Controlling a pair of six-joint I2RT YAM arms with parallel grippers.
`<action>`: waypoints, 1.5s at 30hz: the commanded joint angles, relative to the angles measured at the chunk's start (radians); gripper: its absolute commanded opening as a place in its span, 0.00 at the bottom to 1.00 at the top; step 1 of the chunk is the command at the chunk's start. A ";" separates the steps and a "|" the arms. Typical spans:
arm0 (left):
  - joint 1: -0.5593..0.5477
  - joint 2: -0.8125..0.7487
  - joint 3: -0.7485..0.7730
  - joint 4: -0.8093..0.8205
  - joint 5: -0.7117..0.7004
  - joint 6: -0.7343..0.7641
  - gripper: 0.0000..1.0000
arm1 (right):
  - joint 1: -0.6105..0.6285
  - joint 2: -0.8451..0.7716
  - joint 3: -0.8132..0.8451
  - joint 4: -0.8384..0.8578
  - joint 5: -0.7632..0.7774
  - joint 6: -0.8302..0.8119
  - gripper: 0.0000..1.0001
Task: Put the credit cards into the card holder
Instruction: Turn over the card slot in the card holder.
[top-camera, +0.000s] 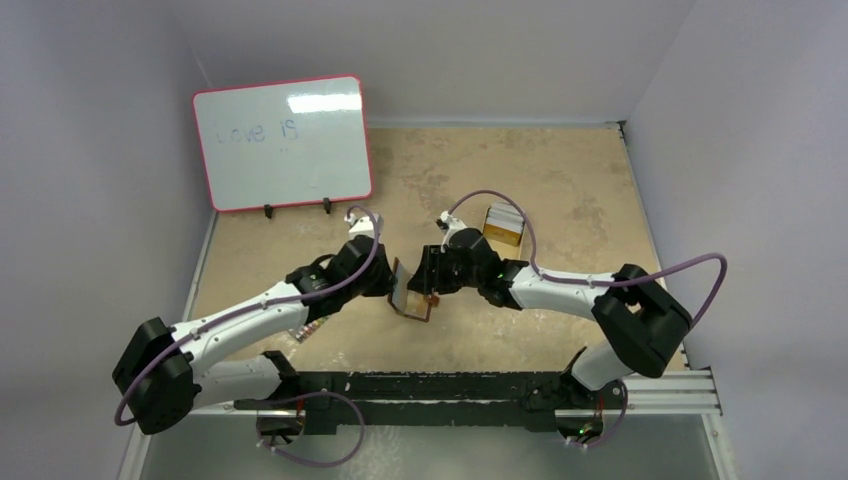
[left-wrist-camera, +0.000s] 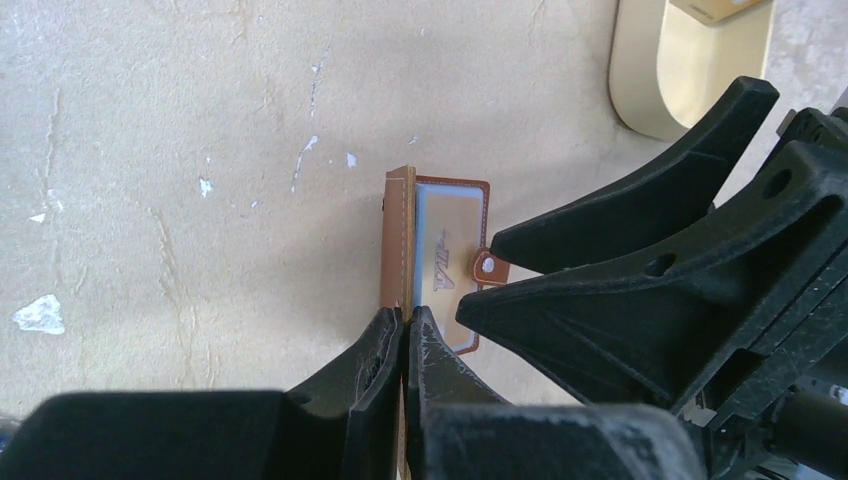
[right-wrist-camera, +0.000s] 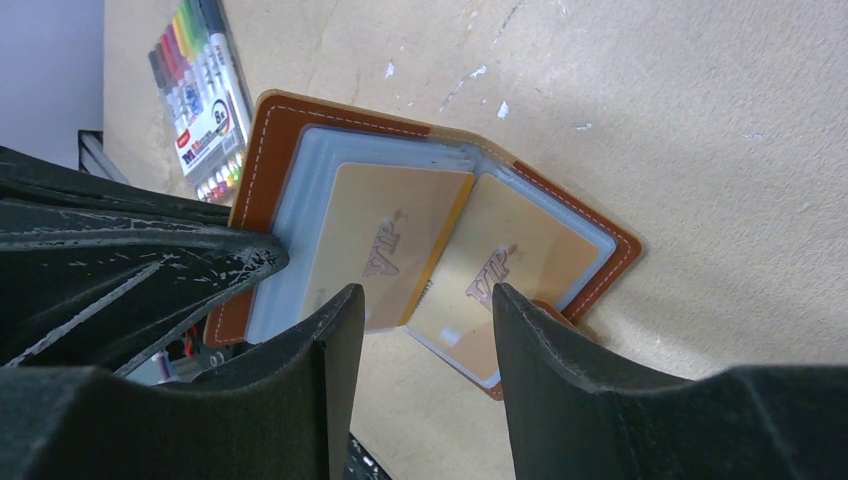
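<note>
Centre frame: card holder (top-camera: 412, 303) propped open; left gripper (left-wrist-camera: 403, 335) pinched tight on its cover edge; right gripper (right-wrist-camera: 428, 300) spread wide, empty, before gold cards (right-wrist-camera: 385, 255) sleeved inside. Hold cover steady; seat cards fully.

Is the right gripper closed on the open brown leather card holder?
No, the right gripper stands open, jaws apart over the brown leather card holder.

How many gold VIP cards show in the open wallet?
2, in the brown leather wallet: one gold plastic card in its left sleeve, another gold card in the right; more may hide behind.
</note>
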 joint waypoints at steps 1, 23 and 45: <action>-0.025 0.032 0.075 -0.033 -0.084 0.001 0.00 | 0.001 0.008 0.012 0.037 0.006 0.011 0.53; -0.064 0.132 0.146 -0.061 -0.155 -0.046 0.00 | 0.001 -0.025 -0.005 0.007 0.048 0.054 0.66; 0.109 -0.003 -0.119 0.207 0.143 -0.161 0.00 | -0.114 -0.141 0.182 -0.373 0.311 -0.408 0.66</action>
